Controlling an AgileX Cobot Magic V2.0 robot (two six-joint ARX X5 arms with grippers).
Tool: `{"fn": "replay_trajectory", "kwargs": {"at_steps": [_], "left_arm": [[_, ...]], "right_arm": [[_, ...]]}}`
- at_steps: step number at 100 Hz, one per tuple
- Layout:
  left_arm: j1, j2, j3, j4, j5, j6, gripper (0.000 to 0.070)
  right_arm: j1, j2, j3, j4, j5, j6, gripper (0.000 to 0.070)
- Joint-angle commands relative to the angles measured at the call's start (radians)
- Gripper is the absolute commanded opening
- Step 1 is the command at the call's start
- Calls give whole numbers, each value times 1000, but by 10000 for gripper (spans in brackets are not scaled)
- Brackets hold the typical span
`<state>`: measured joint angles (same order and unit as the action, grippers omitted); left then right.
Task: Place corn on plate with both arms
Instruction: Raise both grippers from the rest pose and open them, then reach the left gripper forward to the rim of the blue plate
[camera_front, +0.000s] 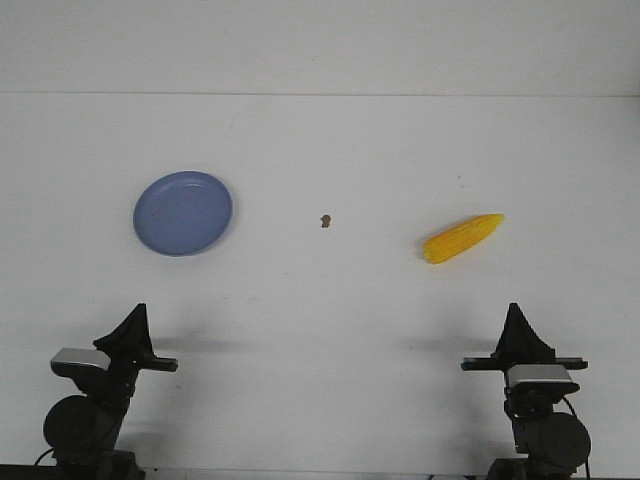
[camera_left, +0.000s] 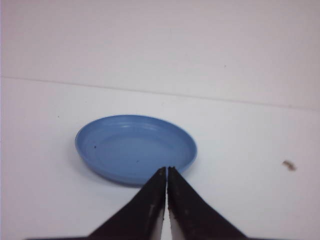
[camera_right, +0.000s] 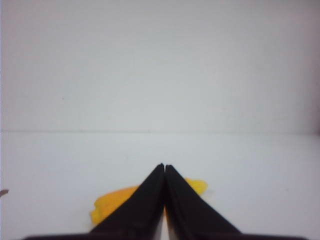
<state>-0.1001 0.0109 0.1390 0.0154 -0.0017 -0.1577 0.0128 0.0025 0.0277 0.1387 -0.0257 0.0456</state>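
Note:
The yellow corn (camera_front: 462, 238) lies on the white table right of centre, its narrow tip pointing right and away. The round blue plate (camera_front: 183, 212) sits empty on the left. My left gripper (camera_front: 134, 316) is shut near the front left edge, well short of the plate (camera_left: 135, 147); its tips (camera_left: 166, 170) are pressed together. At the front right, my right gripper (camera_front: 516, 313) is shut too, with the corn (camera_right: 112, 202) lying beyond its tips (camera_right: 164, 166) and partly hidden by the fingers. Neither gripper holds anything.
A tiny brown speck (camera_front: 325, 221) lies between plate and corn, also visible as a speck (camera_left: 288, 164) in the left wrist view. The table's far edge meets a white wall (camera_front: 320, 45).

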Motion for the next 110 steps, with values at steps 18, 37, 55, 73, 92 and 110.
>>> {"fn": "replay_trajectory", "kwargs": {"at_steps": [18, 37, 55, 73, 92, 110], "left_arm": [[0, 135, 278, -222, -3, -46, 15], [0, 379, 553, -427, -1, -46, 15], [0, 609, 780, -621, 4, -49, 15], [0, 788, 917, -767, 28, -45, 14], [0, 879, 927, -778, 28, -45, 15], [0, 890, 927, -775, 28, -42, 15]], "right_arm": [[1, 21, 201, -247, 20, 37, 0], [1, 154, 414, -466, 26, 31, 0], [1, 362, 622, -696, 24, 32, 0], [1, 546, 758, -816, 22, 32, 0], [1, 660, 793, -830, 8, 32, 0], [1, 694, 793, -831, -2, 32, 0]]}}
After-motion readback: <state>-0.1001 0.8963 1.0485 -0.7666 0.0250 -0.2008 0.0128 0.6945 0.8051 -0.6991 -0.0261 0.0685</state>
